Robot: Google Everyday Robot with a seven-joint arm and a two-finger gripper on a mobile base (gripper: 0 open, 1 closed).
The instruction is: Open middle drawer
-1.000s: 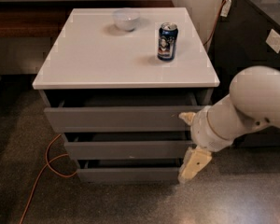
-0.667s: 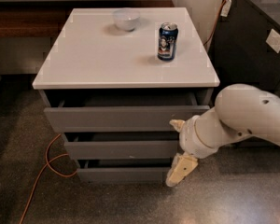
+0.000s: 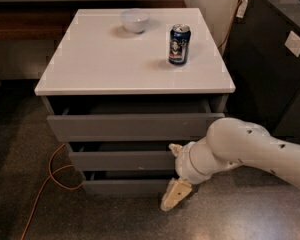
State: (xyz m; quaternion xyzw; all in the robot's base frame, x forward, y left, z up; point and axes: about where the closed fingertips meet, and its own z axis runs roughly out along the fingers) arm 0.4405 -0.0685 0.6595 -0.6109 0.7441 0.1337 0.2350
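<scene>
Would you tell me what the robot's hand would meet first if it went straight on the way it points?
Probably the floor: the hand, open at the right end of the middle drawer's grey front, points mostly down at it, though depth is unclear.

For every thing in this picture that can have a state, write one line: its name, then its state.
Bowl: upright.
Can: upright; opened or sealed, cannot tell.
Top drawer: partly pulled out.
Middle drawer: slightly ajar at most, not yet opened.
Bottom drawer: shut or slightly ajar, cannot tell.
Gripper: open, at the Middle drawer's right end.
</scene>
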